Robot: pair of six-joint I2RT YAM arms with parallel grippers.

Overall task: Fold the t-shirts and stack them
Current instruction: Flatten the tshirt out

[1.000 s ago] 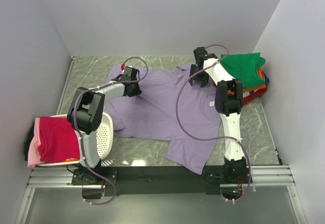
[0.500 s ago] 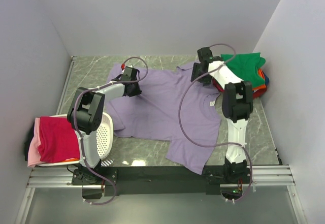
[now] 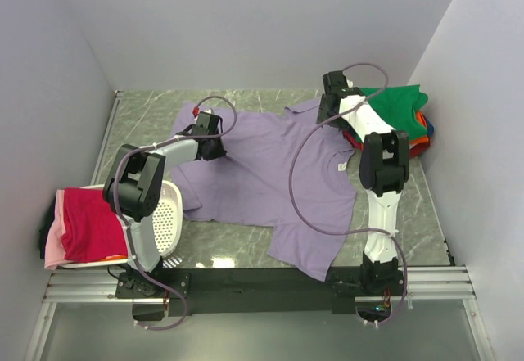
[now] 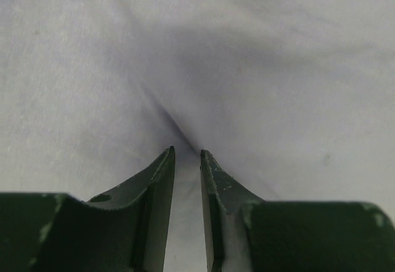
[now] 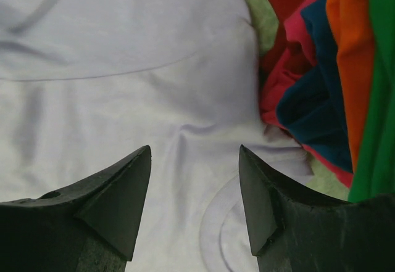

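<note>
Left hand (image 4: 187,153) pinches a ridge of the lavender shirt (image 3: 262,173) spread on the counter (image 3: 147,107). Right hand (image 5: 194,150) hangs wide open and empty above the same shirt. Well to the left hand's near-left, the white basket (image 3: 168,214) carries a magenta-red shirt (image 3: 86,222).

The lavender t-shirt (image 4: 290,62) filled the whole view. The left gripper (image 4: 187,156) had its two dark jaws nearly together, pinching a crease of the cloth that ran up and leftward from the tips.

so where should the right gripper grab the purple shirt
At its far right corner by the collar, where a small wrinkle stands up. The purple shirt lies flat, so come straight down with the right gripper, clear of the shirt pile beside it.
</note>
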